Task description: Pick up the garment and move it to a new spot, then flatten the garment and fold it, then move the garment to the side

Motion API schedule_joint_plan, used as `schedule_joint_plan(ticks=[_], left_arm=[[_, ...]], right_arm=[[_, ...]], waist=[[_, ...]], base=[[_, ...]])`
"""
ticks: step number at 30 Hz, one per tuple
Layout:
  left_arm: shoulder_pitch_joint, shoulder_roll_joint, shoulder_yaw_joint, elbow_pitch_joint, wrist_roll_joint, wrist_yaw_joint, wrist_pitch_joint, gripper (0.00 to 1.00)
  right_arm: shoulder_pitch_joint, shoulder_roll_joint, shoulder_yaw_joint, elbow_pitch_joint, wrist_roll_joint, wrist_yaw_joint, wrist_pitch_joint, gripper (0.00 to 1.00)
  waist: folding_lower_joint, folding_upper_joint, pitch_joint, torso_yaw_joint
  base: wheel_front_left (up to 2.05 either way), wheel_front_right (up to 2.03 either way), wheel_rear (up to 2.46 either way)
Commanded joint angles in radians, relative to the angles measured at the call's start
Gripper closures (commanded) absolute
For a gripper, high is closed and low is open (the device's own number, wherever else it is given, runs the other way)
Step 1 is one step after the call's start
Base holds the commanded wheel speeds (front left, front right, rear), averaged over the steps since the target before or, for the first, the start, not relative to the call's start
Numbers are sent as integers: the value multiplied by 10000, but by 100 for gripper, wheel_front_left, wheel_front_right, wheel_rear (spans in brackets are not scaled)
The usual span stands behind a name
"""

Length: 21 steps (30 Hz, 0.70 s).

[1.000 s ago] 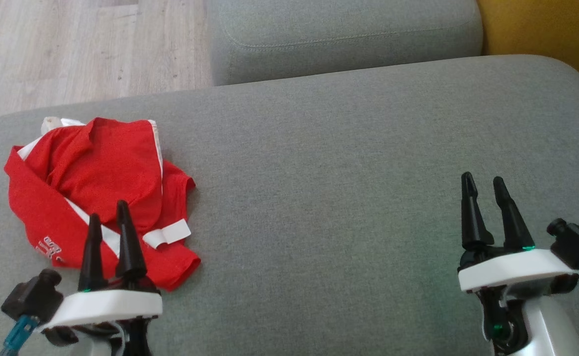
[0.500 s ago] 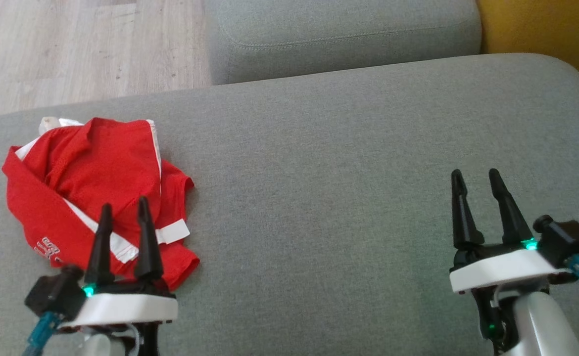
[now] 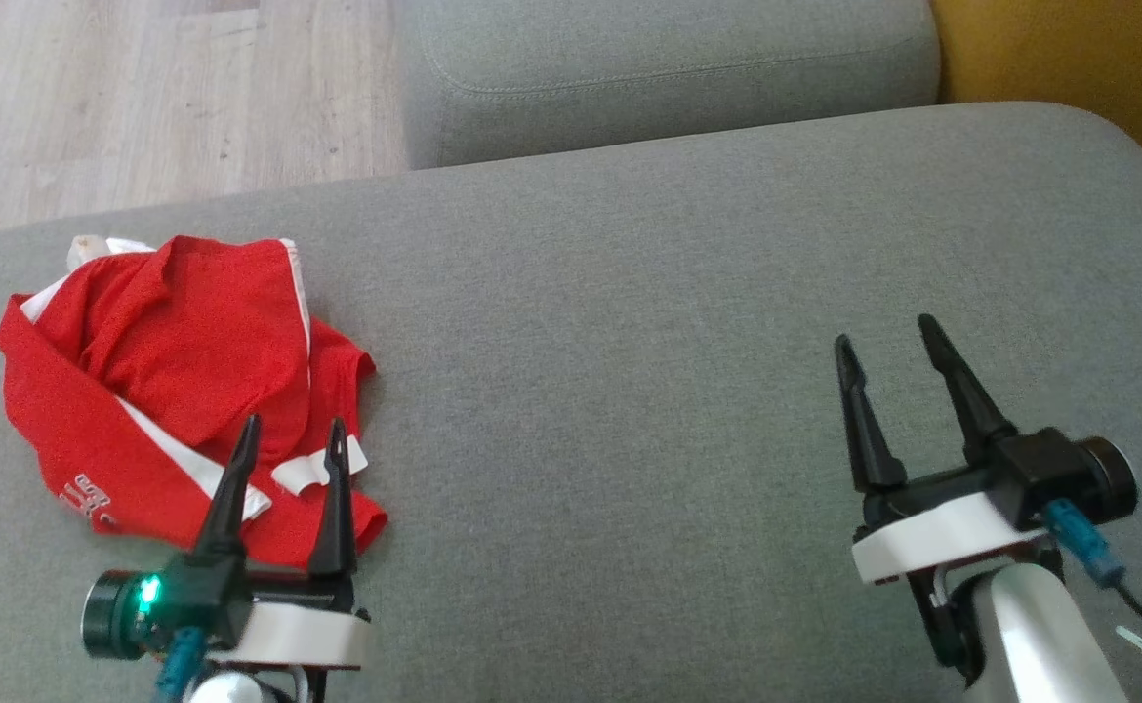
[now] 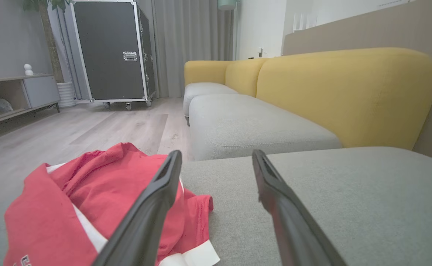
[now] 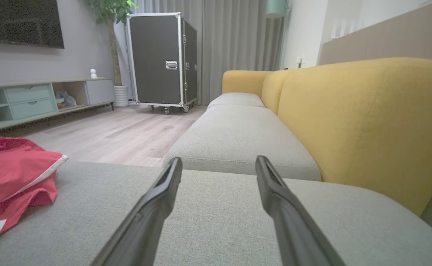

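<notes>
Left jaws: spread wide, empty, fingers [image 3: 335,517] over the near edge of the garment [image 3: 181,342]; whether they touch it cannot be told. Right jaws: spread wide, empty, fingers [image 3: 861,430] above the bare grey cushion [image 3: 630,322], well apart from the garment. Garment: red with white trim, crumpled, at the cushion's left end. Wooden floor [image 3: 142,98] beyond.

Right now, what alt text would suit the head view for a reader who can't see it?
A crumpled red garment with white trim lies at the left of a grey cushion, with the left gripper, fingers open, over its near edge. The right gripper, also open, hovers over bare cushion at the lower right.
</notes>
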Motion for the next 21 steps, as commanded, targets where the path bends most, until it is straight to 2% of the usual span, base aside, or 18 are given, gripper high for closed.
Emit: schedule_joint_plan(ticks=[1, 6, 10, 17, 21], left_arm=[[-367, 259, 130, -253, 489, 184, -150, 0], [-453, 469, -172, -113, 1166, 717, -298, 0], [-418, 276, -159, -424, 835, 811, -416, 0], [58, -306, 693, -958, -163, 193, -624, 0], [316, -400, 831, -530, 238, -210, -736, 0]], right_arm=[[-524, -74, 305, -424, -602, -6, -155, 0], [-564, -76, 455, -520, -1303, -7, -302, 0], [-551, -78, 545, -526, -1258, -7, -419, 0], [-355, -81, 448, -122, 763, -7, -626, 0], [-270, -83, 469, 453, 1584, -7, -738, 0]], waist=[[-1, 0, 0, -14], [-1, 0, -3, -31], [-1, 0, 3, 6], [-1, 0, -73, -21], [-1, 0, -124, -52]], base=[[0, 0, 0], [0, 0, 0], [0, 0, 0], [0, 0, 0], [0, 0, 0]])
